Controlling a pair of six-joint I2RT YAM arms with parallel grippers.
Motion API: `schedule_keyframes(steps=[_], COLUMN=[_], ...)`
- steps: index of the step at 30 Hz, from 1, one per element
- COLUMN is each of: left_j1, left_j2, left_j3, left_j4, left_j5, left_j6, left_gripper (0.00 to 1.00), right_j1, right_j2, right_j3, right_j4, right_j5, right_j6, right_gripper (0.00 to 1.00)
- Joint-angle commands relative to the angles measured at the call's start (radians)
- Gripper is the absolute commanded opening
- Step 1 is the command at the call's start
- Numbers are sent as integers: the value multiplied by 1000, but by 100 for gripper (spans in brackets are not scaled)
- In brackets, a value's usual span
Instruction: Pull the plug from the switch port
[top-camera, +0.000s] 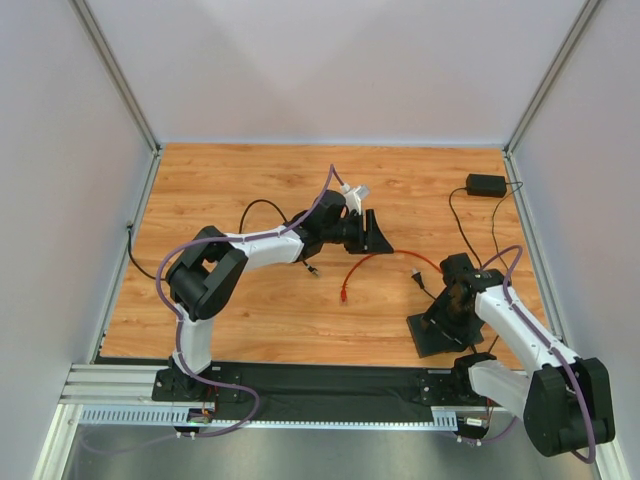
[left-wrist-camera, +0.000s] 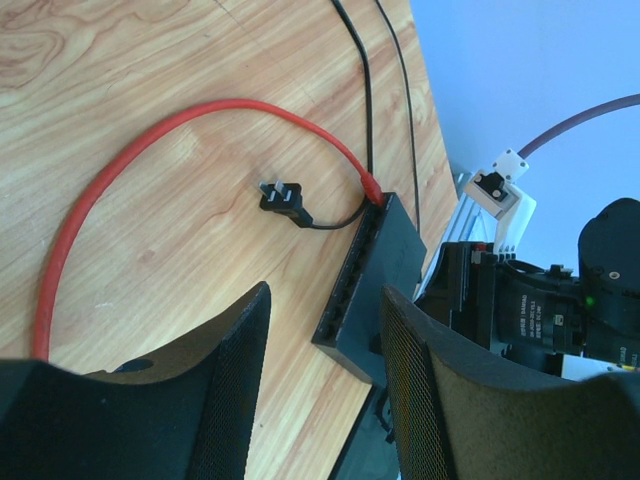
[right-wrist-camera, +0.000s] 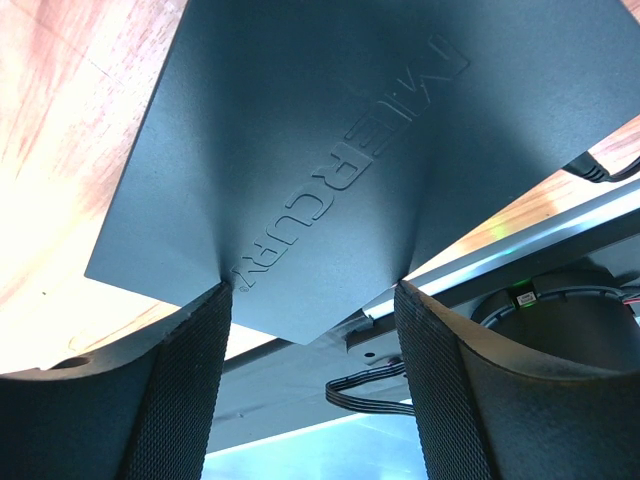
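The left arm (top-camera: 265, 247) has white tube parts and fat black round joints. The right arm (top-camera: 522, 328) looks just the same. A thin purple cable (top-camera: 159, 283) loops along each arm. A small white camera box (top-camera: 355, 191) is fixed near the left arm's tip. The left fingers (left-wrist-camera: 225, 390) are black, wide and curved, with a bumpy net pattern inside. The right fingers (right-wrist-camera: 190, 390) have that pattern too. One black joint on the right arm has a sticker (left-wrist-camera: 533, 322) with tiny print and a little green light (left-wrist-camera: 590, 298).
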Motion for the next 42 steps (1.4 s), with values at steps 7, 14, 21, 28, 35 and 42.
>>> schedule_keyframes(steps=[7, 14, 21, 28, 35, 42], left_j1=[9, 10, 12, -14, -80, -132], left_j2=[12, 12, 11, 49, 230, 305], left_j3=[0, -2, 0, 30, 134, 249], left_j4=[71, 75, 81, 146, 311, 123], left_j5=[24, 26, 33, 64, 84, -3], left_j6=[-11, -15, -14, -49, -213, -176], left_gripper=[55, 55, 55, 53, 45, 43], right_j1=[4, 4, 5, -12, -97, -249], right_j2=[7, -3, -51, -149, 35, 164], right_j3=[-82, -102, -67, 51, 249, 291], right_j4=[309, 392, 293, 171, 239, 315], right_j5=[87, 113, 118, 153, 211, 211], right_j6=[4, -4, 15, -25, -186, -258], right_gripper=[65, 64, 64, 64, 60, 46])
